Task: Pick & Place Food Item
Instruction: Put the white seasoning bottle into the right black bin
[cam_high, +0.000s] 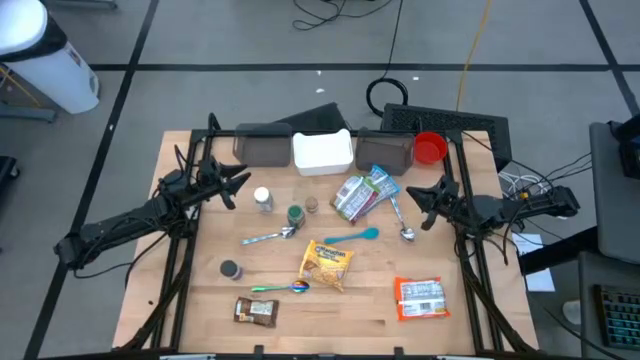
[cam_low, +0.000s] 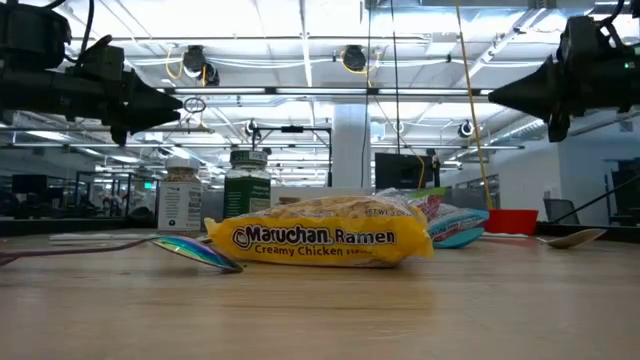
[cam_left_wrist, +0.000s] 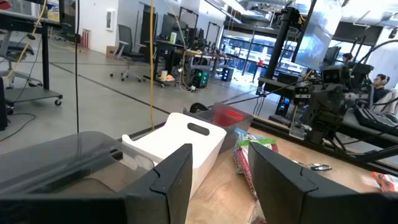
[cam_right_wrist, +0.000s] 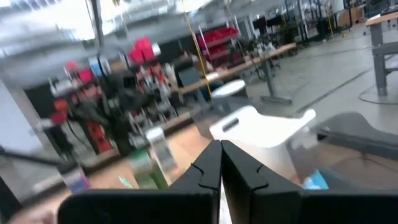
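Right wrist view blurring, left pincer (cam_high: 238, 183) hovering released, empty, right pincer (cam_high: 413, 193) clenched, empty, ramen packet (cam_high: 328, 264) lying mid-table between them, well apart.

On the wooden table (cam_high: 340, 322) lie four spoons, all flat and apart from one another: a metal spoon (cam_high: 268, 237) left of centre, a teal spoon (cam_high: 352, 237) near the middle, a second metal spoon (cam_high: 400, 222) to its right, and a multicoloured spoon (cam_high: 280, 288) nearer the front edge. On the grey floor beyond the table are a coiled black cable (cam_high: 388, 93) just behind the far edge, a yellow cable (cam_high: 472, 50) running away from it, and a white bin (cam_high: 45, 60) well off to the far left. A keyboard (cam_high: 618, 320) sits at the right margin, and a seated person (cam_left_wrist: 378, 84) shows in the room in the left wrist view.
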